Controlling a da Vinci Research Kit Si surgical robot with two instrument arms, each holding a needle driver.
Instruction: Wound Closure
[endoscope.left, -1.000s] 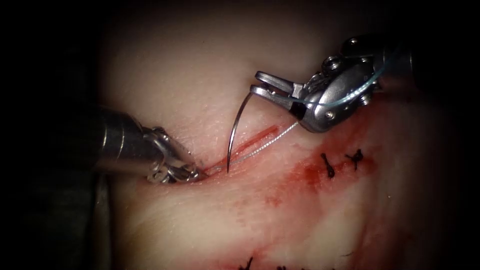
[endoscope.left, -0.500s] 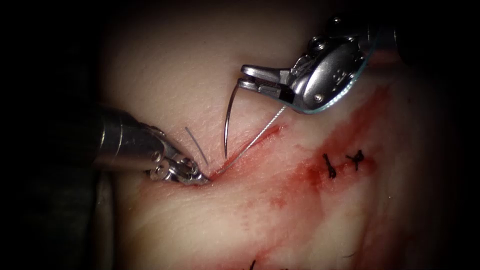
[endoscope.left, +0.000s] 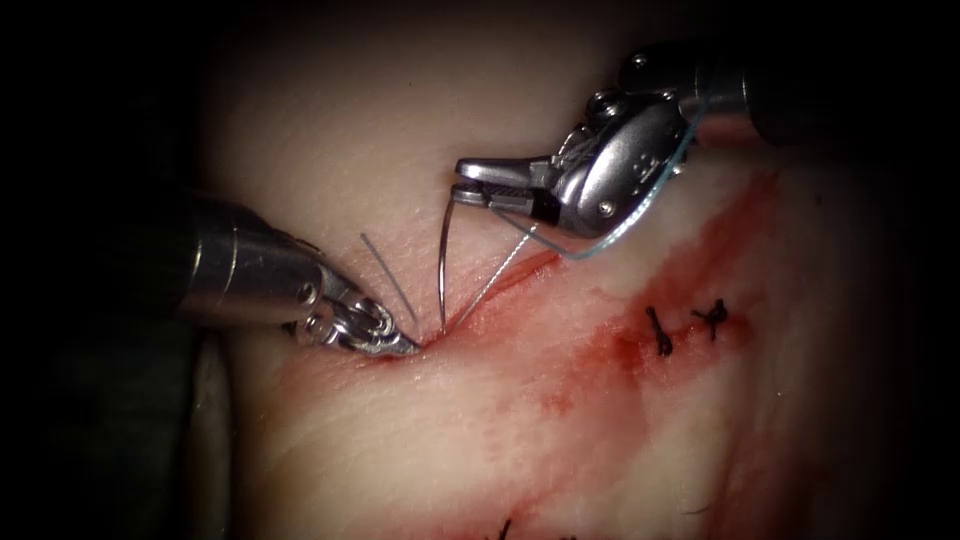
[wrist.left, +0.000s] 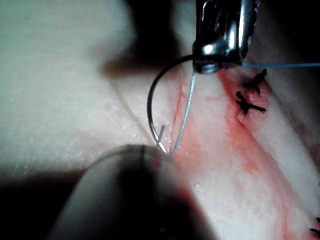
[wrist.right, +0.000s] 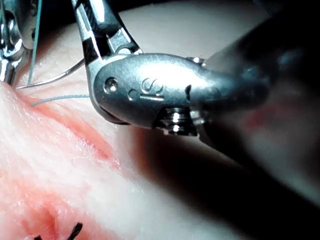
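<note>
Needle (endoscope.left: 441, 262) held at its rear end by the right tool's (endoscope.left: 470, 188) closed fingers, tip at the cut (endoscope.left: 500, 285); left tool's (endoscope.left: 405, 345) closed fingers grip tissue (endoscope.left: 330, 130) there, beside the thread (endoscope.left: 495, 280).

I am seeing both tools, left (endoscope.left: 405, 343) and right (endoscope.left: 462, 183), gleaming as polished metal with bright highlights, and the needle (endoscope.left: 441, 262) is showing as thin glossy steel. The tissue (endoscope.left: 330, 130) is looking pale, moist and faintly grainy, glistening where red fluid (endoscope.left: 610, 350) is wetting it. The thread (endoscope.left: 495, 280) is looking braided and shiny.
</note>
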